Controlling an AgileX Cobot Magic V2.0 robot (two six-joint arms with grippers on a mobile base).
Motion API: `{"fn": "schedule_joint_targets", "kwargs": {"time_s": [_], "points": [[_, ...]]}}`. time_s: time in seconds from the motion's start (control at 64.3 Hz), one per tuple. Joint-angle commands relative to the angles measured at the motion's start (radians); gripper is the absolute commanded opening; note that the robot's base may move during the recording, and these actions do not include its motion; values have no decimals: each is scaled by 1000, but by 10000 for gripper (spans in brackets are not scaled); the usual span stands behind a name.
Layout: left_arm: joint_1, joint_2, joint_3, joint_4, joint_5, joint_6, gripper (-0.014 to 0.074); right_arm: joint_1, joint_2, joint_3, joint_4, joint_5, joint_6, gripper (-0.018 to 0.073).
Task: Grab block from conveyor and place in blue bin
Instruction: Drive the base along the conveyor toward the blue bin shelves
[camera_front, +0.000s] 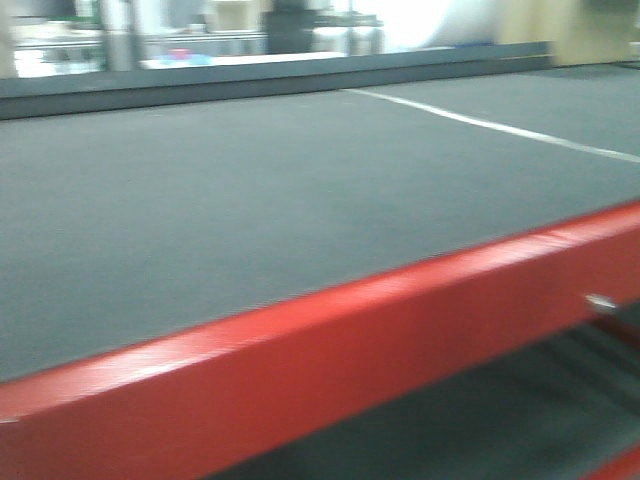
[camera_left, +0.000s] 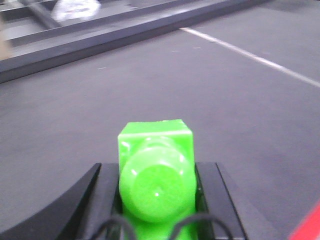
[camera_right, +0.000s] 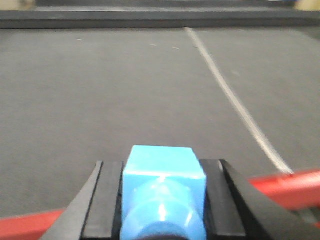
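Note:
In the left wrist view a bright green block (camera_left: 155, 137) with a rounded stud sits between the black fingers (camera_left: 102, 192), and my left gripper (camera_left: 156, 172) is shut on it above the dark grey conveyor (camera_left: 150, 75). In the right wrist view a light blue block (camera_right: 162, 160) is clamped the same way in my right gripper (camera_right: 163, 175), which hangs over the belt (camera_right: 100, 90) near its glossy red frame edge (camera_right: 287, 186). The front view shows only the conveyor (camera_front: 250, 200) and red frame (camera_front: 350, 350), with no gripper in it. The blue bin is out of view.
A white stripe (camera_front: 500, 125) runs across the belt at the right, seen also as the stripe (camera_right: 235, 105) in the right wrist view. A dark raised rail (camera_front: 250, 80) bounds the far side. Below the red frame lies a lower dark belt (camera_front: 500, 420).

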Motion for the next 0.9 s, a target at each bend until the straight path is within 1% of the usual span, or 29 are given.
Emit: {"fn": "schedule_joint_targets", "kwargs": {"time_s": [0.0, 0.886], "points": [[-6, -5, -1, -7, -18, -4, -111, -1, -4, -8, -13, -13, -2, -153], [-6, -5, -1, -7, -18, -4, -111, -1, -4, -8, -13, -13, -2, -153]]}}
